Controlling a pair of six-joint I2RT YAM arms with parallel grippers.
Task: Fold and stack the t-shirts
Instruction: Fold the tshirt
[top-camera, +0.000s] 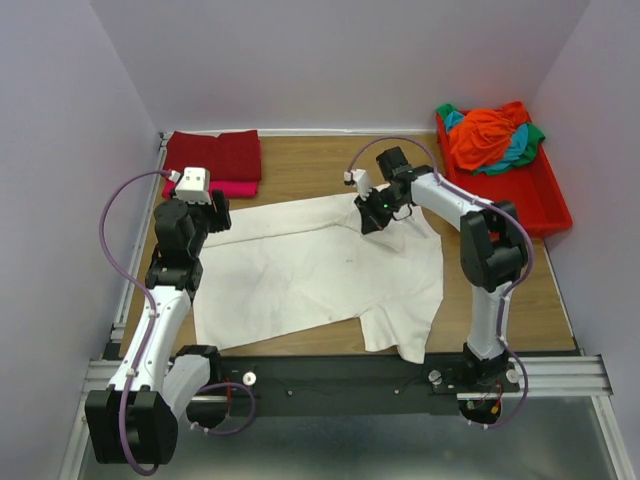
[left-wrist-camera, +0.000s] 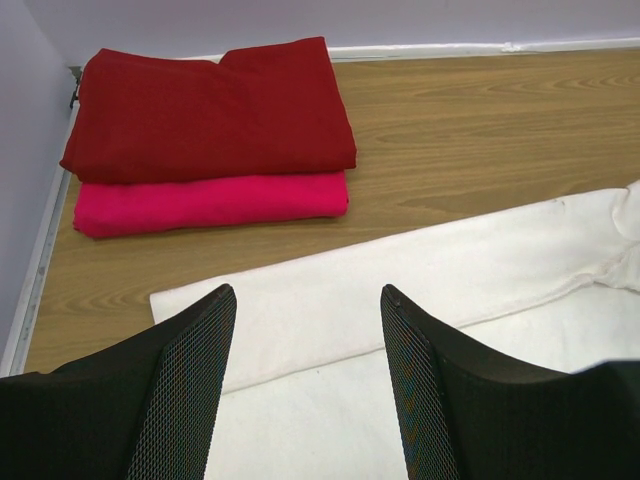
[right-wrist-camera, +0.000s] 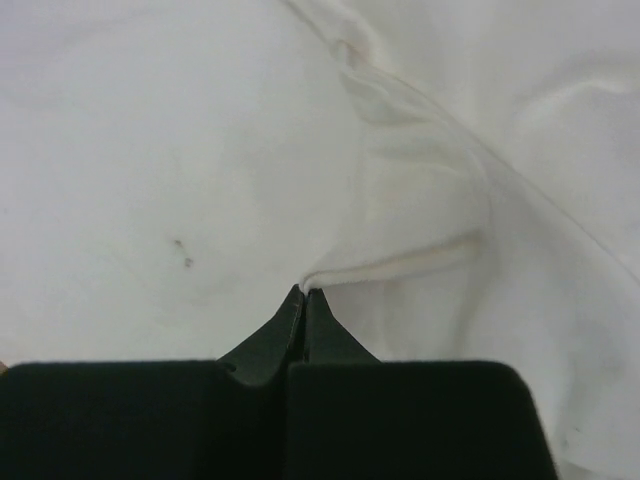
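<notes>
The right gripper (right-wrist-camera: 303, 303) is pinched closed on a small raised fold of the cream-white t-shirt (top-camera: 300, 275), which lies spread across the table (top-camera: 300, 170) (its far edge folded over). The left gripper (left-wrist-camera: 305, 300) hovers, jaws wide apart, over that shirt's left side, near the dark red t-shirt (left-wrist-camera: 210, 105) stacked on the pink t-shirt (left-wrist-camera: 200, 200). A heap of shirts (top-camera: 490, 135) fills the red tray (top-camera: 548, 205) at the far right.
</notes>
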